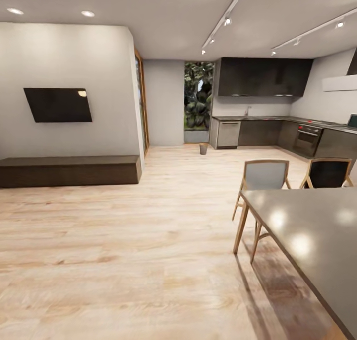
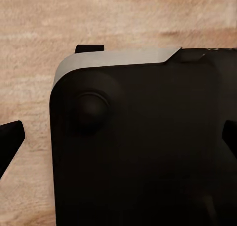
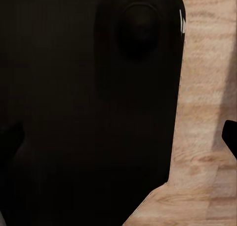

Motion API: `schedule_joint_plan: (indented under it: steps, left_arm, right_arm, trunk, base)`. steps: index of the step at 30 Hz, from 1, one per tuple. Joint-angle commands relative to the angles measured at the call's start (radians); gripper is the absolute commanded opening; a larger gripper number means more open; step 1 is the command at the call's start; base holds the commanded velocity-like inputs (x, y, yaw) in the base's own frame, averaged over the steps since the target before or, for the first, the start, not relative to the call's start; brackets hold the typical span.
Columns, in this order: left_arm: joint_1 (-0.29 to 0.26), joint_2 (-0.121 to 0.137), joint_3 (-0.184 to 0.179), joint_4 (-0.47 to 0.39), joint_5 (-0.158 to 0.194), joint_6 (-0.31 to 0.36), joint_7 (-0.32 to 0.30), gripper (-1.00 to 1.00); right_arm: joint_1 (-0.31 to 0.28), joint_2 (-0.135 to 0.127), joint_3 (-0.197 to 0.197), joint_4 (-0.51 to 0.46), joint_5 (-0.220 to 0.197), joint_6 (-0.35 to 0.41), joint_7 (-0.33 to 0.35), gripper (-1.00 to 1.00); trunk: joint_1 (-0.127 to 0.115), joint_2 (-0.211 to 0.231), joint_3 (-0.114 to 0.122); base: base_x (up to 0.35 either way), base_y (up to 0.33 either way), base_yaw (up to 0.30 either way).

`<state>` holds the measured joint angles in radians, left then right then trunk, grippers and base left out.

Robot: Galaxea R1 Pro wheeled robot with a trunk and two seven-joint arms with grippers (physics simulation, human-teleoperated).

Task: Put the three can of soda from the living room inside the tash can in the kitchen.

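Note:
The tash can [image 1: 204,148] is a small brown bin standing on the wood floor far ahead, by the kitchen [image 1: 263,107] with its dark cabinets and grey counter. The cans of soda are out of view. My left gripper [image 2: 118,142] hangs open over the robot's black base, one dark fingertip [image 2: 11,141] at each side edge of the left wrist view and nothing between them. My right gripper [image 3: 118,139] is open too, one fingertip [image 3: 230,137] showing against the pale floor, and it holds nothing.
A grey dining table [image 1: 312,231] with two wood-framed chairs [image 1: 263,179] stands close at the right. A low dark bench [image 1: 69,170] and a wall television [image 1: 58,104] line the left wall. Pale wood floor [image 1: 163,221] runs from here to the kitchen.

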<state>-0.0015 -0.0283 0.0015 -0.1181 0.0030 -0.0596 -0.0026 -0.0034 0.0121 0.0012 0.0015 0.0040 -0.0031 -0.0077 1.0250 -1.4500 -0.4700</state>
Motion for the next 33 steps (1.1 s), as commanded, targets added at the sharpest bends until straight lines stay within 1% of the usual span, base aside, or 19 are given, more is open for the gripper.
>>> schedule_joint_plan:
  steps: [1,10,14,15,27,30,33]
  left_arm:
    - [0.000,0.000,0.000,0.000,0.000,0.000,0.000,1.00]
    - [0.000,0.005,0.002,0.000,0.001,-0.001,0.000,1.00]
    - [0.000,0.005,0.004,0.005,0.009,0.001,0.003,1.00]
    - [0.000,0.000,0.005,0.003,0.022,0.020,0.003,1.00]
    - [0.000,0.000,0.006,0.000,0.028,0.012,0.005,1.00]
    - [0.000,0.000,0.006,-0.009,0.045,0.012,0.006,1.00]
    - [0.000,0.002,0.005,-0.019,0.090,0.012,0.006,1.00]
  right_arm:
    - [0.000,0.000,0.000,0.000,0.000,0.000,0.000,1.00]
    - [0.000,-0.001,0.006,0.000,0.003,0.004,-0.001,1.00]
    - [-0.001,-0.001,0.006,0.000,0.005,0.002,-0.002,1.00]
    - [0.000,-0.002,0.002,0.000,0.003,-0.001,-0.003,1.00]
    - [0.000,-0.003,0.002,0.000,0.003,-0.002,-0.002,1.00]
    - [0.000,-0.003,0.004,0.000,0.003,-0.002,-0.002,1.00]
    - [0.000,-0.002,0.005,0.000,0.004,-0.002,-0.002,1.00]
  trunk:
    - [0.000,0.000,0.000]
    - [0.000,0.000,0.000]
    - [0.000,0.000,0.000]
    - [0.000,0.000,0.000]
    - [0.000,0.000,0.000]
    - [0.000,0.000,0.000]
    - [0.000,0.000,0.000]
  base:
    - [0.330,0.129,0.000]
    - [0.330,0.120,0.000]
    - [0.330,0.118,0.000]
    - [0.330,0.118,0.000]
    - [0.330,0.118,0.000]
    - [0.330,0.107,0.000]
    - [0.333,0.054,0.000]
